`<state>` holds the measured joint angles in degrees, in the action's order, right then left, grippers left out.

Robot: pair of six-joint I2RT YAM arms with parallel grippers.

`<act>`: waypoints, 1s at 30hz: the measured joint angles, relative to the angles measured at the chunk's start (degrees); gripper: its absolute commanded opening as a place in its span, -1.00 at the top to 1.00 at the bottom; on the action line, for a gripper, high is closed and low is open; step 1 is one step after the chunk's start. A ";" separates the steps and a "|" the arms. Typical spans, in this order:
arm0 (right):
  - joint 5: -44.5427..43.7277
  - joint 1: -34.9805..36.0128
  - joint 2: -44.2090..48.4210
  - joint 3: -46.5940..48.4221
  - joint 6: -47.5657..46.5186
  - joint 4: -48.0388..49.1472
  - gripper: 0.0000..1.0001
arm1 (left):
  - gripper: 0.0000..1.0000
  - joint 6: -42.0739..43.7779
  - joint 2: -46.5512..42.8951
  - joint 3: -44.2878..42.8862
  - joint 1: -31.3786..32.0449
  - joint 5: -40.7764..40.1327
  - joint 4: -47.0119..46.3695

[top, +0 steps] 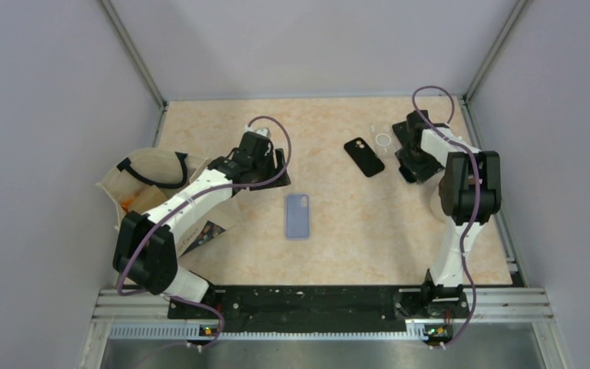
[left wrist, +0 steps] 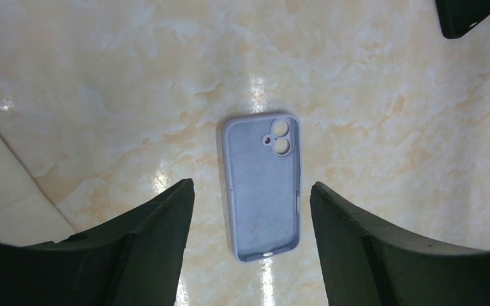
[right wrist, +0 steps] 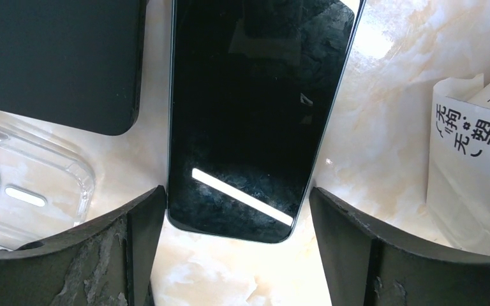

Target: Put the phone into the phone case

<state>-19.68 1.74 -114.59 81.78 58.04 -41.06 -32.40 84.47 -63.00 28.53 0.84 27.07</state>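
Phone between open right fingers, lilac case under the left

Phone [right wrist: 255, 115] lies flat on the table [top: 353, 246], dark screen up, straight in front of the right gripper [right wrist: 236, 191]. That gripper's jaws are spread wide and hold nothing. The phone's near end sits in the gap between them. One finger [right wrist: 134, 242] is just beside the phone's edge, though contact cannot be told. The other finger stands just beside the opposite edge.

A black case [right wrist: 57, 57] lies just beside the phone on one side. A clear case [right wrist: 19, 191] is nearer that same finger. On the other side there is a paper [right wrist: 472, 166] printed with characters.

The lilac case [left wrist: 265, 188] lies alone near the middle of the table, well apart from the phone. Its hollow faces up and its camera cut-out is at the far end. The left gripper [left wrist: 252, 186] hangs above it with its jaws also wide apart and empty, and the case shows in the gap between them. In the top view, a cream bag [top: 150, 188] with black straps sits at the table's left edge, beside the left arm.
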 measured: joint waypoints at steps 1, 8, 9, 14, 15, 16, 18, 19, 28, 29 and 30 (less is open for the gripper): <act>0.00 0.00 -0.22 0.20 -0.28 -0.28 -0.57 | -0.44 -0.20 0.00 0.00 0.00 0.02 0.02; 0.00 0.00 -1.09 1.27 -2.54 -1.62 -0.30 | -0.43 -1.42 -1.11 0.04 -0.04 0.02 0.11; 0.00 0.13 -1.09 1.22 -2.82 -1.55 -0.30 | -0.43 -1.66 -1.53 0.13 -0.09 0.02 0.07; -1.62 1.77 0.17 -0.87 -4.02 0.57 -0.31 | -0.43 -2.60 -3.26 1.11 -0.15 -0.02 0.09; -2.16 2.40 0.79 -1.95 -4.22 1.60 -0.31 | -0.43 -2.82 -3.48 1.51 -0.15 -0.04 0.07; -2.47 3.13 1.40 -2.84 -4.26 2.25 -0.31 | -0.43 -3.06 -3.63 1.86 -0.15 -0.15 0.07; -2.86 4.81 2.97 -5.29 -4.39 3.52 -0.31 | -0.43 -3.52 -3.89 2.82 -0.15 -0.59 0.04; -2.99 5.99 4.13 -7.06 -4.52 4.42 -0.31 | -0.43 -3.74 -4.00 3.41 -0.15 -0.81 0.00; -1.90 20.44 14.51 -20.79 -3.08 6.29 -0.33 | -0.42 -5.86 -4.13 7.87 -0.26 -2.03 -0.07; -1.68 21.99 15.21 -21.59 -2.73 6.16 -0.33 | -0.42 -5.97 -4.11 8.09 -0.26 -2.08 -0.07; -1.66 23.98 16.02 -22.60 -2.29 6.10 -0.33 | -0.42 -6.14 -4.11 8.33 -0.26 -2.23 -0.09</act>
<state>-21.34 25.71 -98.56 59.18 55.75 -34.96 -38.54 80.36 -54.68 28.27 -1.39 26.98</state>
